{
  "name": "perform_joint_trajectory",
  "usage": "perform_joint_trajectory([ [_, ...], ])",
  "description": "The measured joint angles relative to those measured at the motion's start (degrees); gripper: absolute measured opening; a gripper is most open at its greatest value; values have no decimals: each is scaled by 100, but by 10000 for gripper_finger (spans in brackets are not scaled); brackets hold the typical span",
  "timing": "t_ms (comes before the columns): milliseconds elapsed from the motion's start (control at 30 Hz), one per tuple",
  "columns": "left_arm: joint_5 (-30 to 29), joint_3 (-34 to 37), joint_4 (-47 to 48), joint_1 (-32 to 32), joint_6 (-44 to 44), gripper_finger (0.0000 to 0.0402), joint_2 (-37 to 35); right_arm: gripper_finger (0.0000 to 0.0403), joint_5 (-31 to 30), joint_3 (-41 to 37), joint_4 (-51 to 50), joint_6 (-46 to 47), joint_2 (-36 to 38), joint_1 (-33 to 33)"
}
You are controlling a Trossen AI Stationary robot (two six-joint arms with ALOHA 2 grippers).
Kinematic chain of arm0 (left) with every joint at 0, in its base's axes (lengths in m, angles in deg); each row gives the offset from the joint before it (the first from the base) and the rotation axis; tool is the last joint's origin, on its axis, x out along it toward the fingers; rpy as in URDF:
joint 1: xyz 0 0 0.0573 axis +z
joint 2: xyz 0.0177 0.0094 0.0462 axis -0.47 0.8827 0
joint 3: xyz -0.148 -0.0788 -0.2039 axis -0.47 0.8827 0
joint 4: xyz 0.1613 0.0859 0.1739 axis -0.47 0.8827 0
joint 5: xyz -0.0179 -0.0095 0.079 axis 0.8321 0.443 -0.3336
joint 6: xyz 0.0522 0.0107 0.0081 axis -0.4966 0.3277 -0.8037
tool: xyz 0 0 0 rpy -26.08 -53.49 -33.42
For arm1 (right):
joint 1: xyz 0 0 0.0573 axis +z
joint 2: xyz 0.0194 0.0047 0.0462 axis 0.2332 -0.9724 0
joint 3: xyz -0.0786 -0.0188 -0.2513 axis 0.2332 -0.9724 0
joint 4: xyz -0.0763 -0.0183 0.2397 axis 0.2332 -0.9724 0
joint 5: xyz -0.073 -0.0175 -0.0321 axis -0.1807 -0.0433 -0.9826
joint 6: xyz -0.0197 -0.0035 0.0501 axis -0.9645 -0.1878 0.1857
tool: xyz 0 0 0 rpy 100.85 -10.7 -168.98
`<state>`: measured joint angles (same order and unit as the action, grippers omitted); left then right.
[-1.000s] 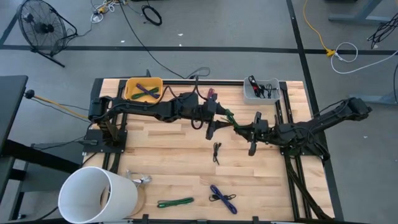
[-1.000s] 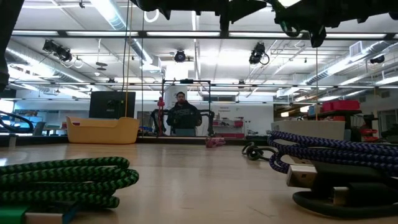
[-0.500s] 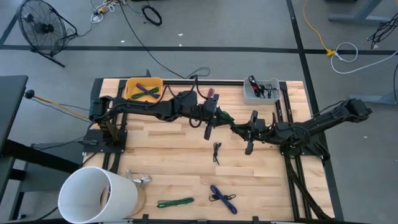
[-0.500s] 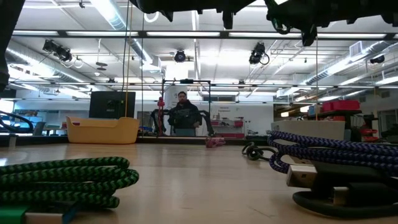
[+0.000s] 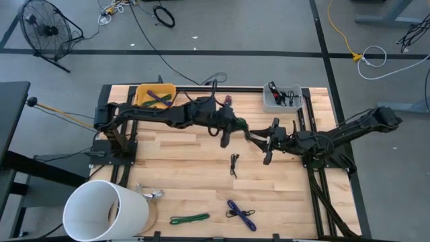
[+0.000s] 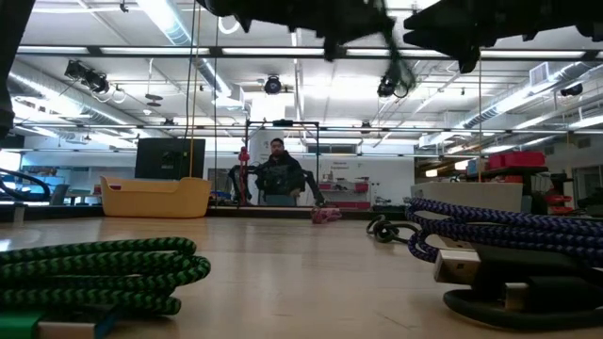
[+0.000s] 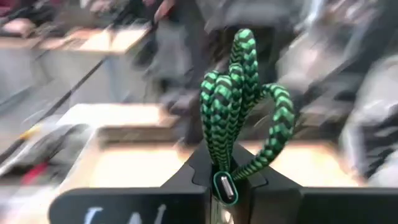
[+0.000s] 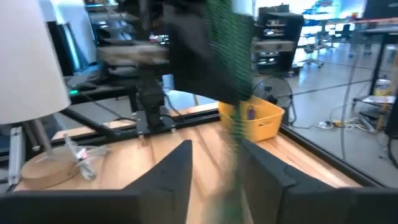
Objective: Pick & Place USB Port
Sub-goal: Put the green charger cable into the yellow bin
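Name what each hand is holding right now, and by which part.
The left hand is shut on the green cable, at its connector end. The right hand has its fingers apart and holds nothing.

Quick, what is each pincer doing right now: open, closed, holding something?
Left pincer: closed on the green braided cable.
Right pincer: open, holding nothing; the green cable hangs between its fingers.
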<state>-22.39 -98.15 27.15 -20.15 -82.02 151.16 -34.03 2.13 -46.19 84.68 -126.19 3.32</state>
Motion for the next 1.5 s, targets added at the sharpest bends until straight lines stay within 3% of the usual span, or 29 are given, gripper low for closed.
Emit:
perform_joint_trajectory([
  [133,-989,7,985,223,-384,19,-64,152,-149,2,-109,4,0,12],
  [300,-2827,3,2099,417,-949,19,-112,158,-237,2,-161,8,0,12],
  [500,-4626,4,3054,675,-1310,19,-53,160,-242,2,-170,12,0,10],
  [733,-6290,-2,4061,992,-1306,19,337,160,-242,2,-163,23,0,10],
  [1000,-6704,2,4856,1384,-860,19,829,160,-243,2,-176,23,0,10],
  [1167,-6830,-17,5427,1573,-140,19,786,160,-244,2,-221,21,0,10],
  [1500,-6892,-6,6113,1559,86,19,725,160,-346,0,-335,66,0,10],
])
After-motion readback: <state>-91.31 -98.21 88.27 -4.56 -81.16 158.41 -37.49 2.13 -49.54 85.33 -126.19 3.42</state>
